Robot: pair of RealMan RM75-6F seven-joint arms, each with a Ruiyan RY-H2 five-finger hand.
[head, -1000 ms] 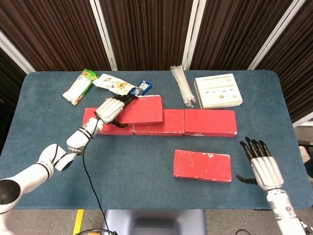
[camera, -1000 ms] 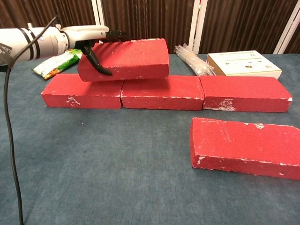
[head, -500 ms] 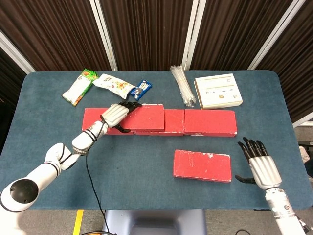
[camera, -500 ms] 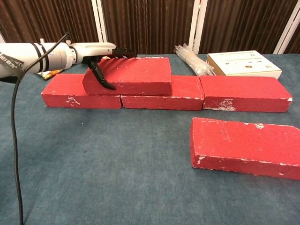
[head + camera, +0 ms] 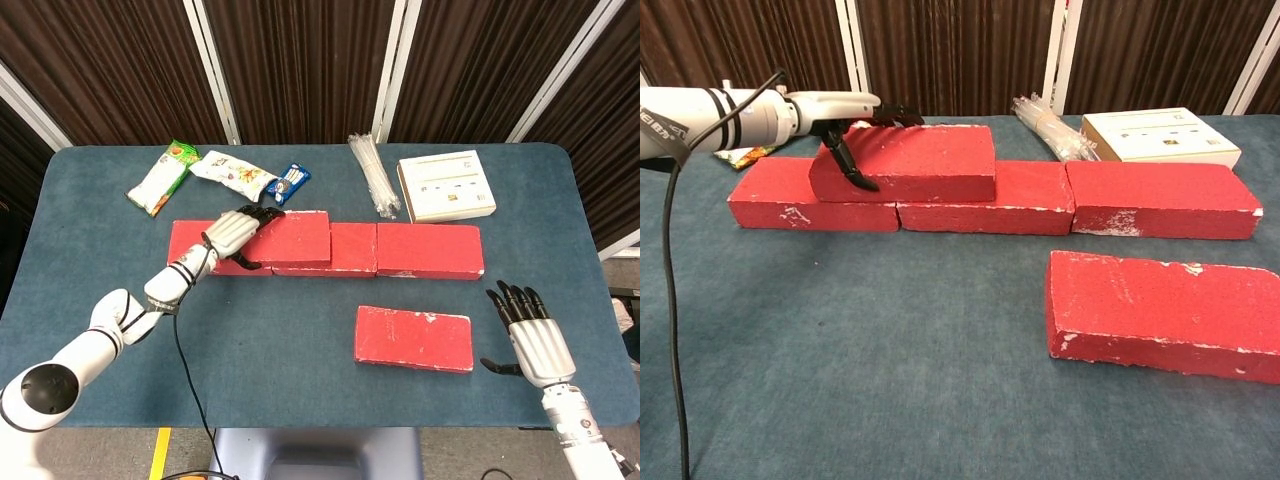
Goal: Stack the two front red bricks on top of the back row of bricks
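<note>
— What's the left hand holding?
— A red brick, a rough, chipped block, gripped at its left end. It lies on the back row, across the seam of the two left bricks, long axis along the row.
— And the other one?
— The front brick lies flat on the blue cloth table, also left-to-right. The right hand is beside it, fingers spread, holding nothing.

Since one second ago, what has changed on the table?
The left hand, gripping the carried red brick, lowered it onto the back row of bricks, over the left two. The front red brick and the open right hand stayed.
</note>
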